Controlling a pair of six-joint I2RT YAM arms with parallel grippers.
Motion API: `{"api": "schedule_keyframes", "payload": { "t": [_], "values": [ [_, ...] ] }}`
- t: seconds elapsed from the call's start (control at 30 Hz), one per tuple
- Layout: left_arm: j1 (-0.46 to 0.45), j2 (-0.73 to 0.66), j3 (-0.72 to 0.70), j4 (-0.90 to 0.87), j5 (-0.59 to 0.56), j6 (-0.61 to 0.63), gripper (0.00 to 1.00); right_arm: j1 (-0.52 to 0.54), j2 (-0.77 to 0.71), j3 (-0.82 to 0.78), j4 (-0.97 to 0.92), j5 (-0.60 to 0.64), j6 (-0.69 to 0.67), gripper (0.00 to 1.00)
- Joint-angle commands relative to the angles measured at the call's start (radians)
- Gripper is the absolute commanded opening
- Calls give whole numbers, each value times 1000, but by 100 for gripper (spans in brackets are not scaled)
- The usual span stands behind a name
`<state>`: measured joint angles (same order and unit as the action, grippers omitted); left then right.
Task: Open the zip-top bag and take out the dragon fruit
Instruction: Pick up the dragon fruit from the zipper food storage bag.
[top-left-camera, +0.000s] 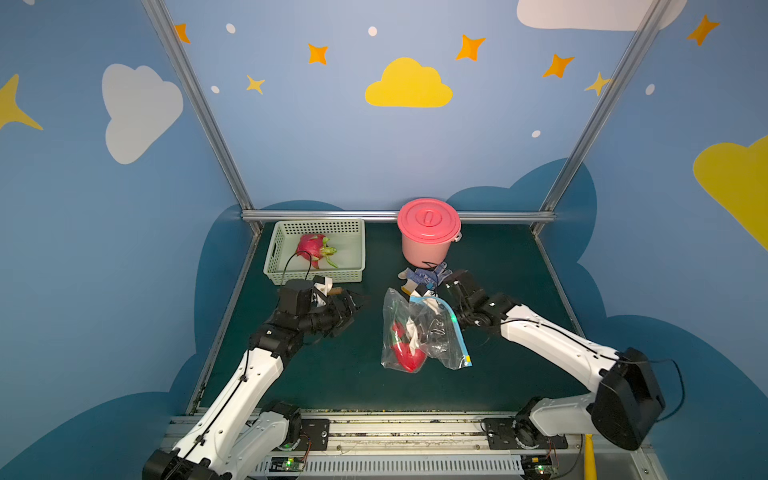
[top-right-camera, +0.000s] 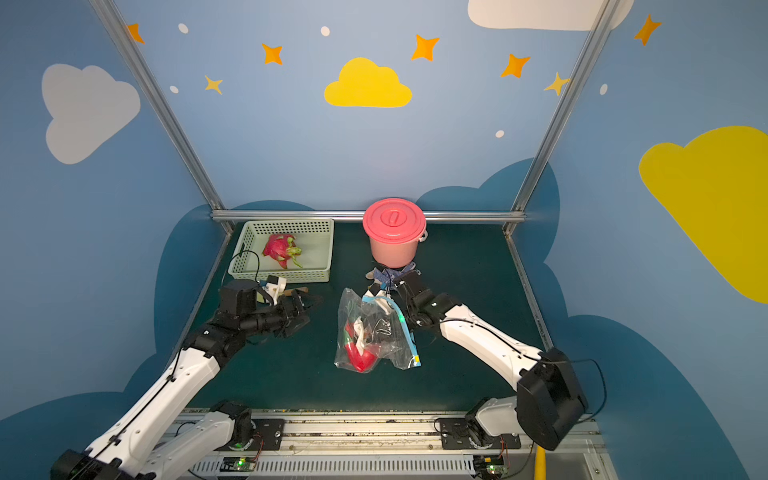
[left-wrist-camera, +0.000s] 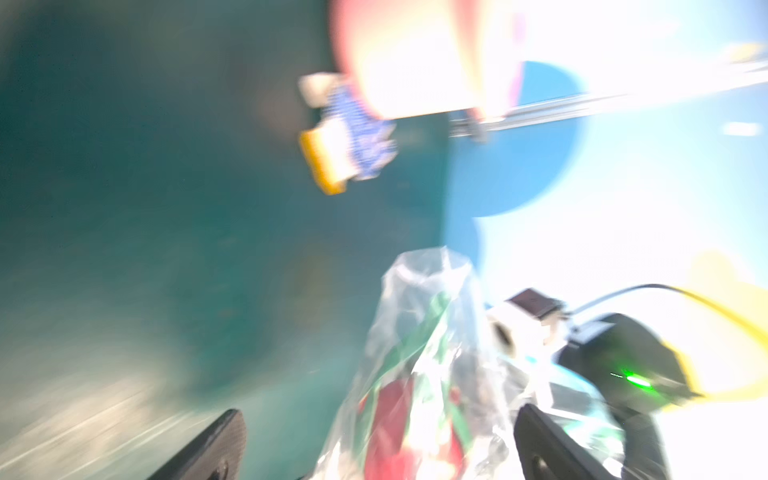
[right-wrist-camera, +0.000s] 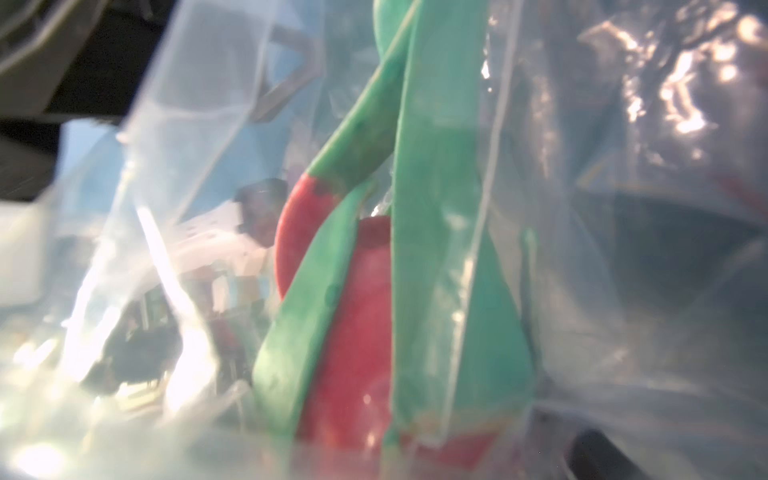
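So the dark green table (top-left-camera: 332, 382) had a pink lidded bucket (top-left-camera: 428, 239) at the back and a pale green basket (top-left-camera: 316, 276) in the back left corner, with a pink dragon fruit (top-left-camera: 312, 248) lying in it. The zip-top bag (top-left-camera: 432, 332) hung crumpled above mid-table in front of the bucket. The dragon fruit (top-left-camera: 409, 356), red with green strips, was inside it at the near end. The left gripper (top-left-camera: 353, 313) hung between basket and bag, fingers spread wide, nothing in them. The right gripper (top-left-camera: 434, 293) was up against the bag's far end by the light-blue zip strip (top-left-camera: 456, 330), holding the bag up. A blue-patterned cloth (top-left-camera: 428, 275) lay at the bucket's foot, and the little yellow slider (top-left-camera: 467, 358) sat at the strip's near end
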<state>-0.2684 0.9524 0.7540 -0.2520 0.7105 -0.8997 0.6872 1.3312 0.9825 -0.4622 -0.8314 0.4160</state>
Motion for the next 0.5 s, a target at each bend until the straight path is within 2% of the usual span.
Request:
{"api": "schedule_keyframes", "payload": {
  "t": [0.0, 0.07, 0.23, 0.47],
  "values": [
    [-14, 88, 99, 108, 158, -63, 100, -38, -81, 23, 17, -136, -93, 45],
    [-36, 149, 171, 66, 195, -25, 100, -61, -88, 43, -1, -169, -109, 45],
    [-114, 281, 358, -159, 209, 203, 100, -81, -30, 108, -53, -265, -147, 45],
    [-142, 411, 444, -112, 232, 215, 99, -75, 3, 153, -58, -300, -144, 44]
  ]
}}
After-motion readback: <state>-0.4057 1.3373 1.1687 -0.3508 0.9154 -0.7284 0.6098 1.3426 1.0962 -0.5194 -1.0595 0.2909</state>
